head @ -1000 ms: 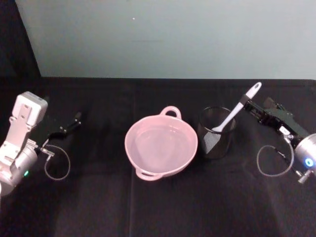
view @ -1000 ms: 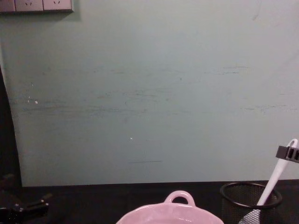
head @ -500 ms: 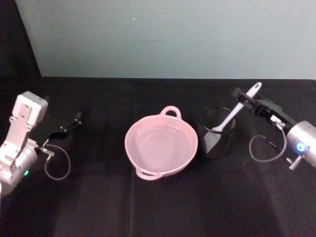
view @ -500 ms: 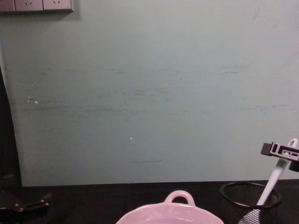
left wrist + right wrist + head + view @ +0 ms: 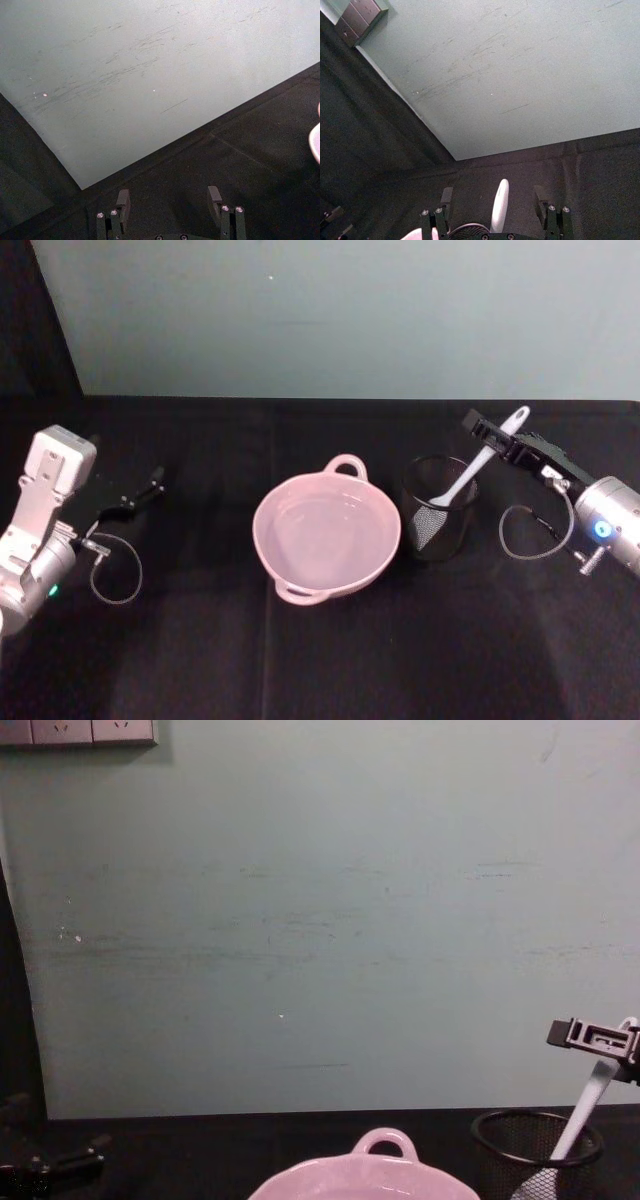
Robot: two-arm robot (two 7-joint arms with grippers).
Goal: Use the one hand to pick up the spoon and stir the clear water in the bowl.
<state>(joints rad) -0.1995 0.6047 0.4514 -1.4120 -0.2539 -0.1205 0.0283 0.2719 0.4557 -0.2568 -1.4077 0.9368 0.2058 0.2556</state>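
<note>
**Right tool astride the spoon handle, not yet closed**

Count: two tools, one spoon, one bowl and one mesh cup, all on one black tabletop (image 5: pixel 350 660).

Right tool (image 5: pixel 497 434): upper right of the head view, above the cup's rim. Its fingers are apart. In the right wrist view the white handle rises between the two fingers (image 5: pixel 446 196) with a gap on either side and no contact that I can see. In the chest view it sits at the right edge, level with the handle's top.

Spoon (image 5: pixel 472 470): long, slim and white, with a small hole at the handle's end. It stands tilted in the black wire-mesh cup (image 5: pixel 455 532). The handle leans toward the upper right and the wide flat head is down inside, pale through the mesh.

Bowl (image 5: pixel 258 530): centre of the head view, just left of the cup. It is pale pink and wide, with one loop handle on its upper edge and another on its lower edge. The clear water (image 5: pixel 325 530) inside is colourless and shows only as a faint ring against the pink.

Left tool (image 5: pixel 150 488): left side of the head view, well apart from the bowl. Its fingers are spread in the left wrist view.
</note>
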